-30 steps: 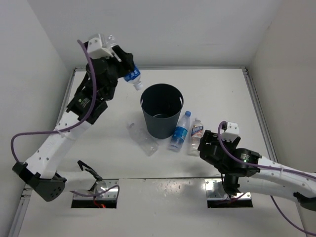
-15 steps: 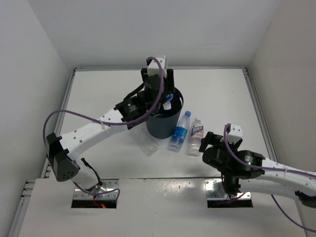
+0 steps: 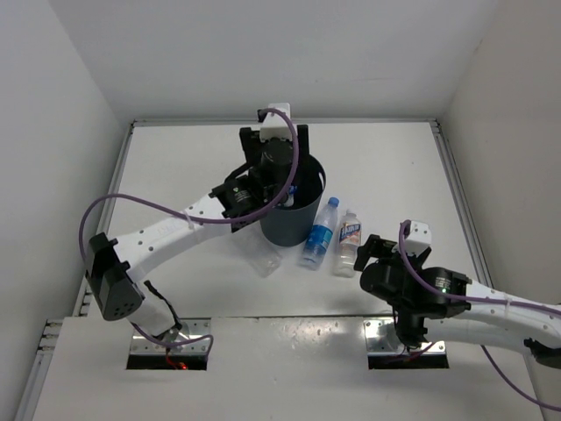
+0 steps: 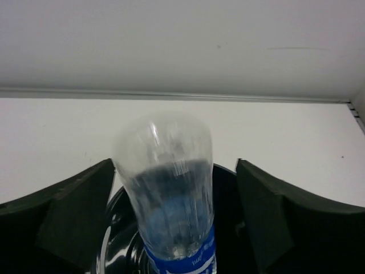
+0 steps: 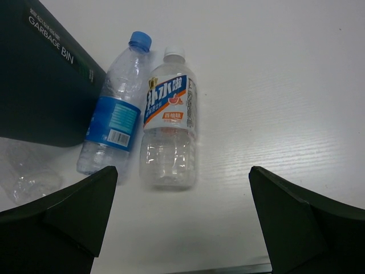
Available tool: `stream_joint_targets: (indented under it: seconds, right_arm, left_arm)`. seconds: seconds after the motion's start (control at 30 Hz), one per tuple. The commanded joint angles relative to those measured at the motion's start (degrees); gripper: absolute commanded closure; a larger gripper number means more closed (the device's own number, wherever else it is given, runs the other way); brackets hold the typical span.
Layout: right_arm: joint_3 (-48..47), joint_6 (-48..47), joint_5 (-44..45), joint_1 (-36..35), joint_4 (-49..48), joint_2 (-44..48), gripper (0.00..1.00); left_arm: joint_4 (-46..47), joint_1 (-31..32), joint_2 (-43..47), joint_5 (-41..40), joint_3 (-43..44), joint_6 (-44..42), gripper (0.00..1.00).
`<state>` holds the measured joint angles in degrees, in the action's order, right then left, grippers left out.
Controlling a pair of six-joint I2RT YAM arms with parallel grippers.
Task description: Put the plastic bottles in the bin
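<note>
My left gripper [image 3: 290,184] hangs over the mouth of the dark bin [image 3: 291,224] with its jaws open. Between its fingers [image 4: 77,205], touching neither, a clear bottle with a blue label [image 4: 169,188] points cap-down into the bin [image 4: 120,228] and is blurred by motion. A blue-label bottle [image 3: 319,233] and a white-blue label bottle [image 3: 349,237] lie side by side right of the bin. An unlabelled crushed bottle [image 3: 259,253] lies at its front left. My right gripper [image 5: 182,172] is open and empty just short of the white-blue bottle's [image 5: 169,123] base.
The bin's side reads "GARBAGE BIN" [image 5: 48,34] in the right wrist view. White walls close the table on the left, back and right. Two mounting plates [image 3: 171,346] sit at the near edge.
The left arm swung from the far left to above the bin carrying the blue-label bottle, then opened its jaws and let it go. The right arm barely shifted.
</note>
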<state>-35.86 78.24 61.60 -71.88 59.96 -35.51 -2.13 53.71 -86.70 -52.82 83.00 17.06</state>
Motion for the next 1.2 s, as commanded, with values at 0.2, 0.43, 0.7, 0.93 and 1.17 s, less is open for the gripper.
stream_joint_targets:
  seconds: [0.2, 0.43, 0.7, 0.93, 1.17]
  right_arm:
    - [0.3, 1.1, 2.6, -1.6, 0.0, 0.4, 0.00]
    - [0.3, 1.7, 2.6, -2.1, 0.0, 0.4, 0.00]
    - [0.3, 3.1, 3.2, -3.3, 1.4, 0.4, 0.00]
    - [0.3, 3.1, 3.2, -4.9, 0.9, 0.4, 0.00]
    - [0.3, 2.6, 3.2, -5.5, 0.9, 0.4, 0.00]
  left_arm:
    - [-1.5, 0.7, 4.1, -4.3, -0.6, 3.2, 0.00]
    - [-11.3, -4.6, 15.7, 0.6, -9.5, 18.9, 0.00]
    - [-18.4, -6.8, 31.2, 8.7, -28.0, 41.0, 0.00]
    - [-18.4, -10.6, 35.0, 15.7, -38.5, 53.5, 0.00]
    - [-18.4, -11.8, 32.3, 20.0, -38.7, 53.3, 0.00]
